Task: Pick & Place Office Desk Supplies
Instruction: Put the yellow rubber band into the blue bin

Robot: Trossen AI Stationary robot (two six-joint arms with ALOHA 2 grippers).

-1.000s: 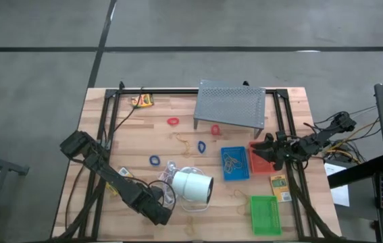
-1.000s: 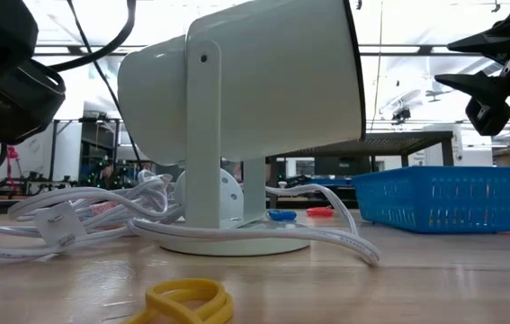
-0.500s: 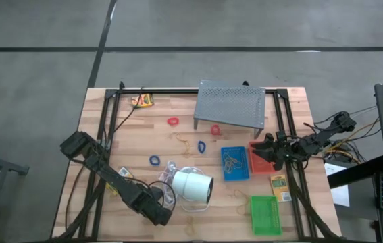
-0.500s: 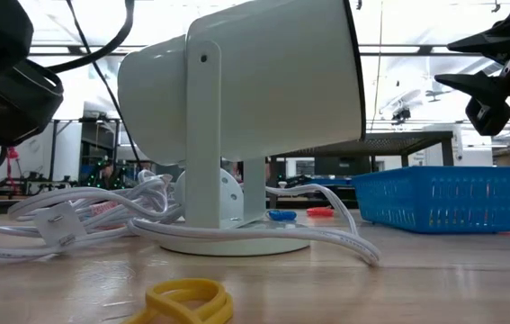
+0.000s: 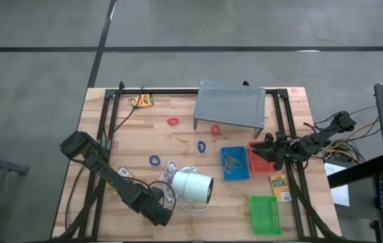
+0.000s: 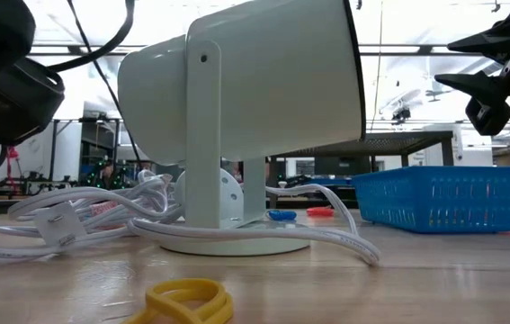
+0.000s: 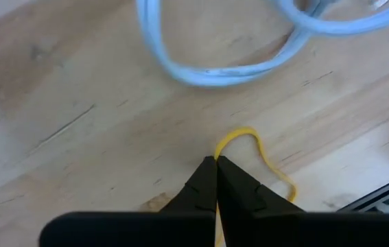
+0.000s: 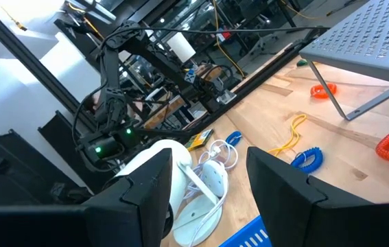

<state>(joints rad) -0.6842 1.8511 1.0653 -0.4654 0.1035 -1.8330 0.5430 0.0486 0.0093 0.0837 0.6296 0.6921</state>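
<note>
My left gripper (image 7: pixel 215 162) is low over the wood near the table's near edge (image 5: pixel 161 214), in front of the white cylinder (image 5: pixel 192 185), shut on a yellow rubber band (image 7: pixel 252 140). My right gripper (image 8: pixel 208 199) hangs open above the red tray (image 5: pixel 262 160) at the table's right (image 5: pixel 267 150), touching nothing. The blue tray (image 5: pixel 234 163) holds rubber bands. A green tray (image 5: pixel 265 214) and a yellow box (image 5: pixel 279 187) lie nearer. Red loops (image 5: pixel 173 122) (image 5: pixel 215 129) and blue loops (image 5: pixel 201 144) (image 5: pixel 155 160) lie flat mid-table. My left gripper pinches the yellow rubber band between its two shut fingertips, at the end of the loop nearest them (image 7: pixel 219 155). A yellow strand shows in the slit between the fingers. The fingers come down at a slant. The rest of the loop (image 7: pixel 271 168) lies slack on the wood.
The white cylinder's cord (image 7: pixel 235 65) coils on the wood just beyond my left fingertips. The grey perforated stand (image 5: pixel 230 106) is at the far side. A second yellow box (image 5: pixel 142 100) sits at the far left. Another yellow band (image 6: pixel 187 299) lies by the near edge.
</note>
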